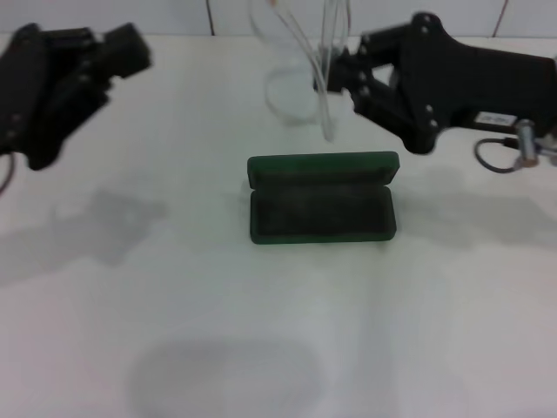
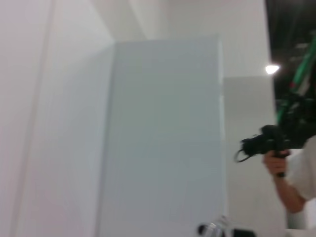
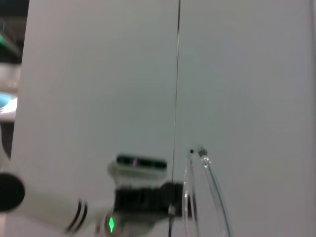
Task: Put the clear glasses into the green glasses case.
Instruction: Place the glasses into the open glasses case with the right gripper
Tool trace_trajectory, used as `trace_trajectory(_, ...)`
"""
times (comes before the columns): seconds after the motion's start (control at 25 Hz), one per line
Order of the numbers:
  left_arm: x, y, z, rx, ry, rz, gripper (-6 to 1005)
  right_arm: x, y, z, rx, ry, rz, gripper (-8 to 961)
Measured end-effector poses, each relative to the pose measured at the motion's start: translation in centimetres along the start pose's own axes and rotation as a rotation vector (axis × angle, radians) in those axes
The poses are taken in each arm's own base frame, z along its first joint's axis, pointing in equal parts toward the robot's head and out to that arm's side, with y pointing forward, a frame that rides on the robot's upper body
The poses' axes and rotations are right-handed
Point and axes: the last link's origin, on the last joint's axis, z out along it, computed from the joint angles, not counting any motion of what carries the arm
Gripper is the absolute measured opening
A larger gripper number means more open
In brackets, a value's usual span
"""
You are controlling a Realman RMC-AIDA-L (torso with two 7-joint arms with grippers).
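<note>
The green glasses case [image 1: 321, 209] lies open in the middle of the white table [image 1: 261, 340], its lid standing up at the back and its dark lining empty. Above and behind the case hang the clear glasses [image 1: 291, 61], lifted off the table, with their thin arms pointing down toward the lid. My right gripper [image 1: 335, 74] is shut on them from the right. In the right wrist view the clear glasses' arms [image 3: 210, 187] rise in front of a white wall. My left gripper [image 1: 129, 52] is held up at the far left, away from the case.
A grey cable and metal plug [image 1: 522, 148] hang by the right arm. White wall panels [image 1: 174, 16] stand behind the table. The left wrist view faces a wall, with a person holding a camera [image 2: 269, 143] at the side.
</note>
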Motion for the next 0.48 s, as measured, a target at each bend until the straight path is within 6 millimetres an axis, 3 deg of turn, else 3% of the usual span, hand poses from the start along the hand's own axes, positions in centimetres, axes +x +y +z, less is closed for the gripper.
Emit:
trace_trajectory(0.2,0.7,-0.1,-2.4,0.067,-0.022,0.012,44,-1.7,0.7,-0.6,-0.027,0.247,0.027,52)
trace_trajectory(0.48,0.8,0.0,-3.2,0.093,-0.038,0.015,44,-4.2,0.9,0.1,0.017,0.604,0.082,52)
